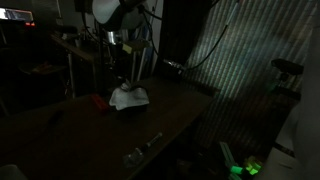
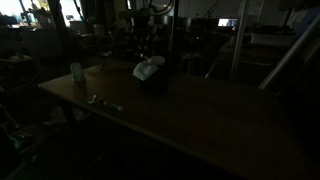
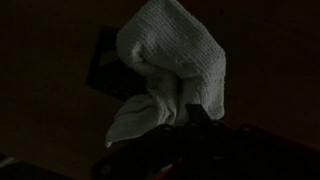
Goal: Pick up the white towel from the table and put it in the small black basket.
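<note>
The room is very dark, so I am seeing only little. The white towel is hanging above the counter, held up in the gripper. As far as the wrist view is showing it, the fingers are pressing together on a fold at its lower edge. The small black basket is standing under the towel, touching it or nearly so; I cannot tell which. A small red object is lying near the towel on the counter.

I am thinking the danger is in the grip. Only a thin fold is sitting between the fingers, so the cloth may be slipping out when the arm is moving. The loose part is also spreading wide. It may be catching the basket rim and pushing the basket away, or it may be ending draped over the edge instead of going inside.
</note>
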You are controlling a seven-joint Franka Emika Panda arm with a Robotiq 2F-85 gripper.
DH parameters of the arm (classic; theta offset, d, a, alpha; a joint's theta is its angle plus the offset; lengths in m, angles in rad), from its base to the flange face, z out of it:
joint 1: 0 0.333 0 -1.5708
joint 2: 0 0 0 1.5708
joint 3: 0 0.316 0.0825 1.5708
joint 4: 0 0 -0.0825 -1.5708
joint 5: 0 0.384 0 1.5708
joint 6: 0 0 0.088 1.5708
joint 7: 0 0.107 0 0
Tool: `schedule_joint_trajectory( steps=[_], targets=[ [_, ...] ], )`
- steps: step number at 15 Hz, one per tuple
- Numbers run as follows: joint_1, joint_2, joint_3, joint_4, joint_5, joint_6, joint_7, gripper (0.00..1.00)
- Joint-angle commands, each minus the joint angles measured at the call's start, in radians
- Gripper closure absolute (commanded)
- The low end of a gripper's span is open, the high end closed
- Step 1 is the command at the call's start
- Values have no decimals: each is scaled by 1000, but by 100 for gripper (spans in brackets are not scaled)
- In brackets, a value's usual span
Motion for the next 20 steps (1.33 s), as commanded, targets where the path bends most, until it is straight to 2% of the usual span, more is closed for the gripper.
schedule_joint_trajectory(
  steps=[1,7,20],
  targets=[
    [-3,36,1,16,6,-18,-29,100],
    [-11,111,1,34,17,-23,-47,100],
    [-37,115,-19,89,13,-33,-61,100]
  ],
)
